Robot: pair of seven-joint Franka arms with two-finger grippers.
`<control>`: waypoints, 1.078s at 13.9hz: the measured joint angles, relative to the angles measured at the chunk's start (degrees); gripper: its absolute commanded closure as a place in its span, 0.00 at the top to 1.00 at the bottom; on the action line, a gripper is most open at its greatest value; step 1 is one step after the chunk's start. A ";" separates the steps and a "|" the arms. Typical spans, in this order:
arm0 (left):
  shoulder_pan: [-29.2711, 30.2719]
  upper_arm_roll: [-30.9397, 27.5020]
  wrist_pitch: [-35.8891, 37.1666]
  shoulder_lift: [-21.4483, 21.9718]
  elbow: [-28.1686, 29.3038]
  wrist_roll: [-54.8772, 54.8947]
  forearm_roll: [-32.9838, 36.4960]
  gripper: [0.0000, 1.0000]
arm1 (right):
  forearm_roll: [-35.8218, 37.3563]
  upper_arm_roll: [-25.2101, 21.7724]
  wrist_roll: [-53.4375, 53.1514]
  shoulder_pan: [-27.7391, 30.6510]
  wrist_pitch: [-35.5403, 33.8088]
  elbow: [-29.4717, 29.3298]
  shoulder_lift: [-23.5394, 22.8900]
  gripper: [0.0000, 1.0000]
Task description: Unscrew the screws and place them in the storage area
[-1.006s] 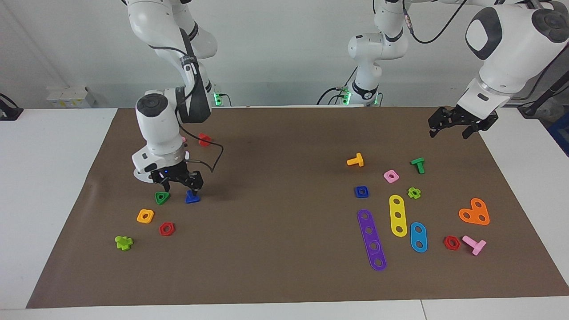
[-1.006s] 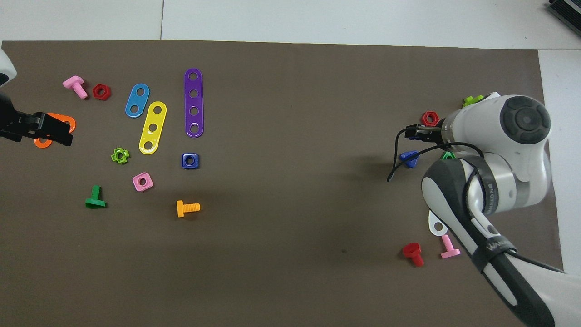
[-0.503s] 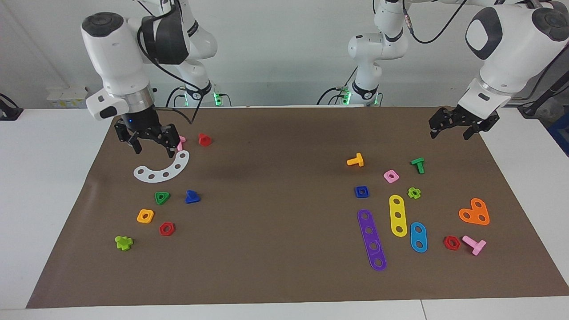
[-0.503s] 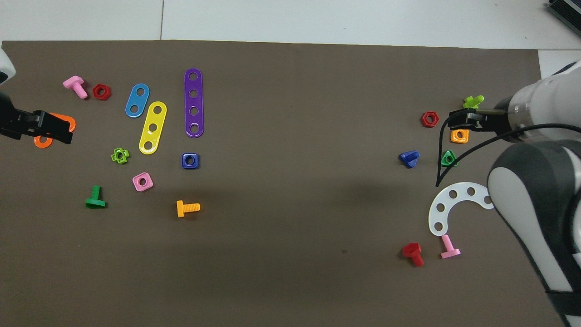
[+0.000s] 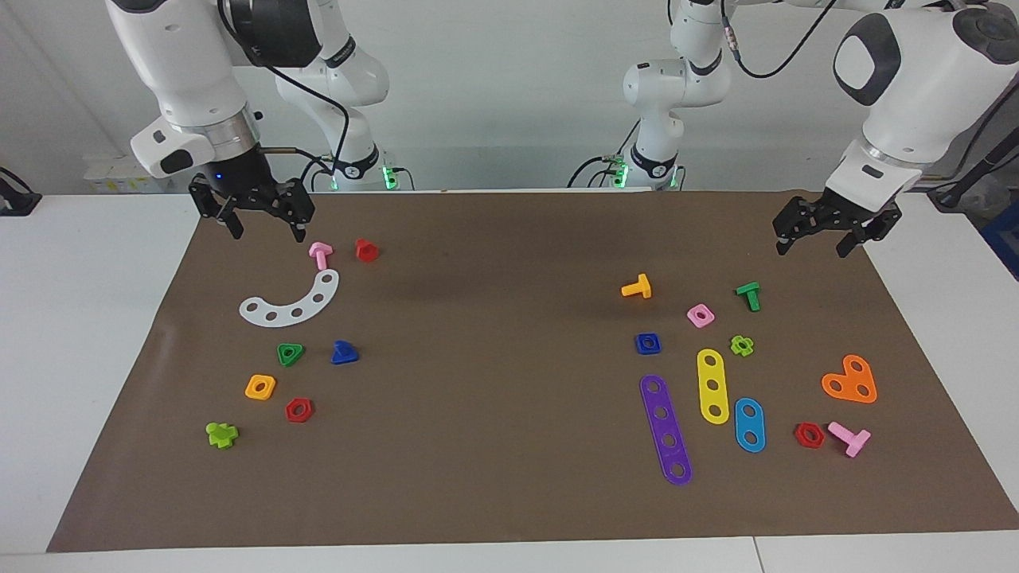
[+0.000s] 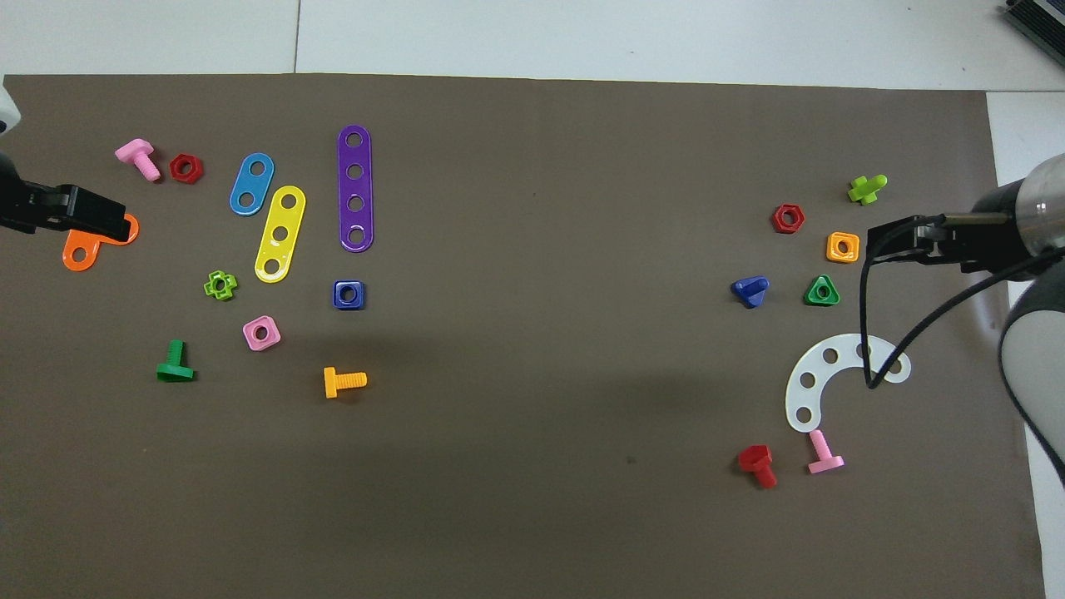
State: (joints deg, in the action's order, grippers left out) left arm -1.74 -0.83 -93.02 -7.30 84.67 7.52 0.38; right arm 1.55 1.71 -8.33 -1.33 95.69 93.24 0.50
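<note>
The blue screw [image 5: 344, 352] [image 6: 750, 290] lies loose on the brown mat, beside a green triangular nut [image 5: 290, 353]. It lies in the storage area, a little farther from the robots than the white curved strip [image 5: 290, 303] [image 6: 832, 374]. My right gripper [image 5: 268, 231] [image 6: 884, 241] hangs open and empty, high over the mat's edge at the right arm's end. My left gripper [image 5: 810, 247] [image 6: 108, 223] waits open and empty in the air at the left arm's end, over the mat near the orange heart plate [image 5: 850, 380].
Around the strip lie a pink screw [image 5: 320, 254], a red screw [image 5: 365, 250], an orange nut [image 5: 260, 387], a red nut [image 5: 298, 410] and a lime piece [image 5: 221, 434]. At the left arm's end lie purple [image 5: 665, 430], yellow and blue strips, nuts and T-shaped screws.
My right gripper has let go of the blue screw, risen and swung toward the robots and the mat's edge. The white strip has come into view. The left arm has barely shifted.
</note>
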 measured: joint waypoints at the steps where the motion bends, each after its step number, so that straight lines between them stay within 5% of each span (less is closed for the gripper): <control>1: 0.00 0.00 -0.26 0.00 0.01 0.00 0.00 1.00 | 0.00 -0.04 0.26 0.21 0.00 -0.05 0.00 1.00; 15: 2.22 -0.26 -0.28 0.07 0.09 0.04 0.00 1.00 | -0.05 -3.13 0.51 -2.00 -5.71 -1.11 1.76 1.00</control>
State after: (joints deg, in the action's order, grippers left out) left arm 0.48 -1.08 -93.31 -7.23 84.76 7.56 0.38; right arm 1.50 -1.42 -7.83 -3.32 89.98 92.13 2.26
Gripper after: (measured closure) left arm 0.000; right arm 0.000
